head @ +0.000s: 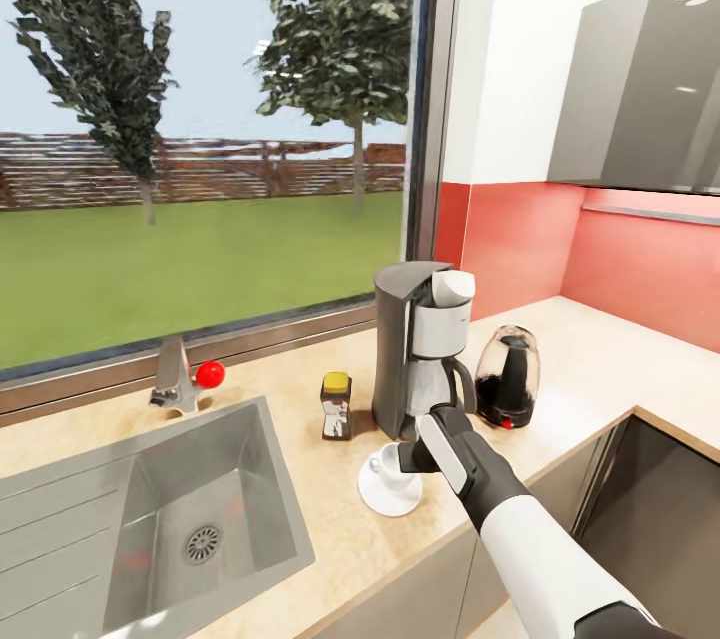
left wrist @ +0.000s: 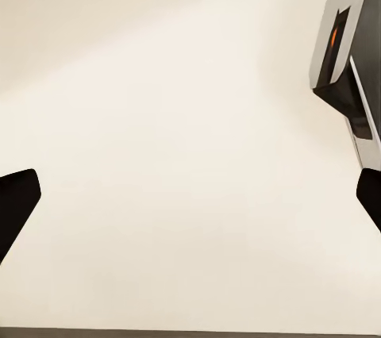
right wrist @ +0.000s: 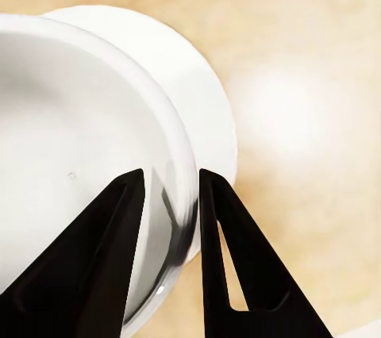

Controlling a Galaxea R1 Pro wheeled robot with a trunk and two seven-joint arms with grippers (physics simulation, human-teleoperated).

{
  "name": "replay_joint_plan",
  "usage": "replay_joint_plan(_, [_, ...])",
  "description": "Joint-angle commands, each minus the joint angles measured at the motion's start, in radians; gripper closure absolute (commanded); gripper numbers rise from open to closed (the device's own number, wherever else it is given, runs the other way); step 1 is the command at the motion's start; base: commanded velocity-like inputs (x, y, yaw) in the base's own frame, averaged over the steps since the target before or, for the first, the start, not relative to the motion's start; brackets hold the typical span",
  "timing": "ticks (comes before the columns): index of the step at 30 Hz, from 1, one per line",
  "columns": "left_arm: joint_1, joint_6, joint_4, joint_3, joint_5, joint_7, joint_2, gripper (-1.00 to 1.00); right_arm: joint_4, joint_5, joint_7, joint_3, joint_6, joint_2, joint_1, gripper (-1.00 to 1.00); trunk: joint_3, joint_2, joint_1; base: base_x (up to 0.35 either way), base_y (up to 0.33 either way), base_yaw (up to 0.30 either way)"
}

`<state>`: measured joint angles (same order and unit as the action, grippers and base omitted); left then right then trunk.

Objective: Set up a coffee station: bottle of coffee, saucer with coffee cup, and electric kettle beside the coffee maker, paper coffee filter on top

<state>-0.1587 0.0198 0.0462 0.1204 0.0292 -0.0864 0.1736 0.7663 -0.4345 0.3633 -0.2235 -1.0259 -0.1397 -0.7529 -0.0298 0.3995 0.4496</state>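
Setting the coffee cup on the saucer: the right gripper pinches the cup's wall, one finger inside the bowl and the other finger outside the rim; the jaws stand narrowly apart with only the thin white wall between them.

Item, cup: white, rounded, upright or nearly so, over the saucer's middle; whether its foot already touches the plate cannot be told.

Item, saucer: flat white round, on the countertop, just beside the coffee maker at that machine's 6 o'clock in the head view.

Item, bottle of coffee: black, yellow-capped, on the counter at the machine's 9 o'clock.

Item, electric kettle: clear dome, black base, at the machine's 3 o'clock.

Item, paper coffee filter: a white shape on the machine's top, taken to be it.

Item, left gripper: spread wide over a pale surface, holding nothing.

Handling note, as judgement: lower straight until the cup seats flat and centred; part the fingers without dragging the rim; lift clear vertically so the inner finger does not tip the cup; keep the wrist off the carafe close behind.
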Motion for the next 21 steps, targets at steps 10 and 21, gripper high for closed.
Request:
replay_joint_plan(10, [-0.001,0.002,0.001,0.008,0.003,-0.002,0.0,-1.0,-0.001,-0.013,0.008,-0.002,-0.002,0.0,0.0,1.0,0.0,0.001,0.0,0.001,0.0,0.0])
replay_joint_plan(21, [-0.001,0.002,0.001,0.009,0.003,-0.003,0.0,-1.0,-0.002,-0.013,0.008,-0.002,-0.002,0.0,0.0,1.0,0.0,0.001,0.0,0.0,0.035,0.0])
